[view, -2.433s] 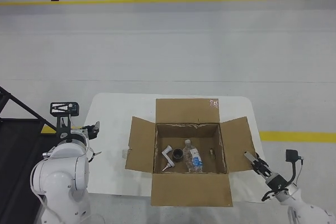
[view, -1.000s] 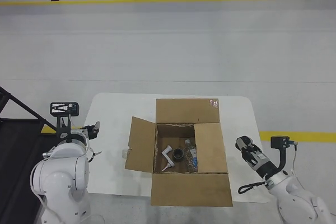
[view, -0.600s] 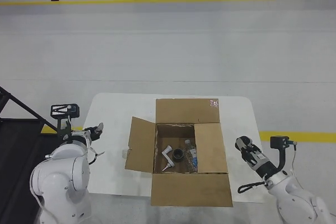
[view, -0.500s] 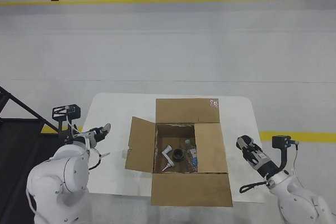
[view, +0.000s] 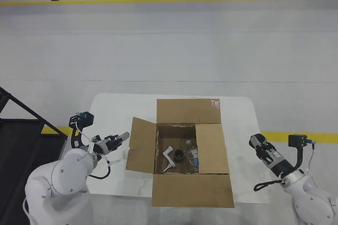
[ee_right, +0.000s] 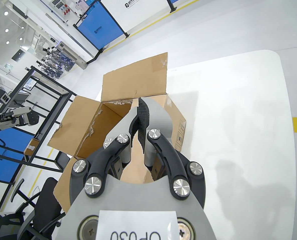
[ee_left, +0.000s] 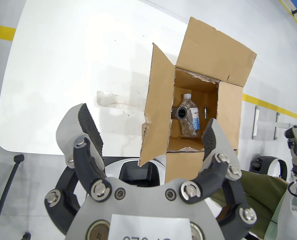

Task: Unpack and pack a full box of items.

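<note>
Snag risk: released left jaws near left flap [view: 141, 153] of cardboard box [view: 188, 111] could shove it askew. Right jaws clenched, empty.

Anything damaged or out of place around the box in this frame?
The cardboard box has ragged, torn flap edges, and a tape scrap clings to the table beside it. One side flap lies folded over the opening; the others are open.

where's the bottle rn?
Top view: the bottle lies on the floor of the open box, just right of the black fitting, partly under the folded-in right flap.
</note>
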{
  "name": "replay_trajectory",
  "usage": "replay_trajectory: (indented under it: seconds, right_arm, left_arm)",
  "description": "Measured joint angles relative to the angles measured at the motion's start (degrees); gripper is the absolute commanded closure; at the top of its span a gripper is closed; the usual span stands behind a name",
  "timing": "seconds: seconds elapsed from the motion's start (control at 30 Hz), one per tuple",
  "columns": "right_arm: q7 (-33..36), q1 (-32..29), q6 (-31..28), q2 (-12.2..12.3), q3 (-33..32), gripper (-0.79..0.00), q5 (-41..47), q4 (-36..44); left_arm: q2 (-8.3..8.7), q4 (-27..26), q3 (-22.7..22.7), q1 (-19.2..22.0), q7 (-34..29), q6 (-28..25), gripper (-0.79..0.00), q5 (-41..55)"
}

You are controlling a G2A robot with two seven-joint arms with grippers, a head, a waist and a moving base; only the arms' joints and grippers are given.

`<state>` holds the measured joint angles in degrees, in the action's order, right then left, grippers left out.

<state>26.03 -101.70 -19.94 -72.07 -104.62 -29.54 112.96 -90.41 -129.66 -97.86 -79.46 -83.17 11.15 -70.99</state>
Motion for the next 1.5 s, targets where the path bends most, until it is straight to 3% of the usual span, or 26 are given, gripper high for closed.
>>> replay_trajectory:
  seconds: [0.23,0.4,0.6,0.83,1.17,1.5]
  right_arm:
    - [-0.91,-0.08,2.64,0.14,0.64,0.0,-1.83,0.63]
    - [-1.66,-0.38,4.03,0.26,0.43,0.0,-2.55,0.97]
    - [-2.26,-1.15,4.99,0.41,-0.35,0.0,-2.5,0.75]
    - [-2.81,-1.48,5.59,0.54,-0.41,0.0,-2.47,0.03]
    - [-5.39,1.96,9.07,0.83,-1.59,0.0,-4.26,-5.11]
    - [-7.34,6.61,11.46,1.1,-0.15,0.0,-8.46,-11.78]
  left_arm:
    - [0.05,0.55,0.27,-0.54,0.79,-0.61,-0.785,0.09]
    - [0.14,4.84,2.65,-3.36,9.37,-1.07,-0.785,1.56]
    - [0.44,11.84,4.62,-3.06,15.23,-0.71,-0.785,0.9]
    - [0.89,17.12,4.9,-1.23,14.2,-1.18,-0.785,5.04]
    - [1.16,15.99,6.89,2.55,8.35,2.78,-0.785,17.8]
    - [1.41,16.97,16.79,6.39,9.29,2.12,-0.785,20.45]
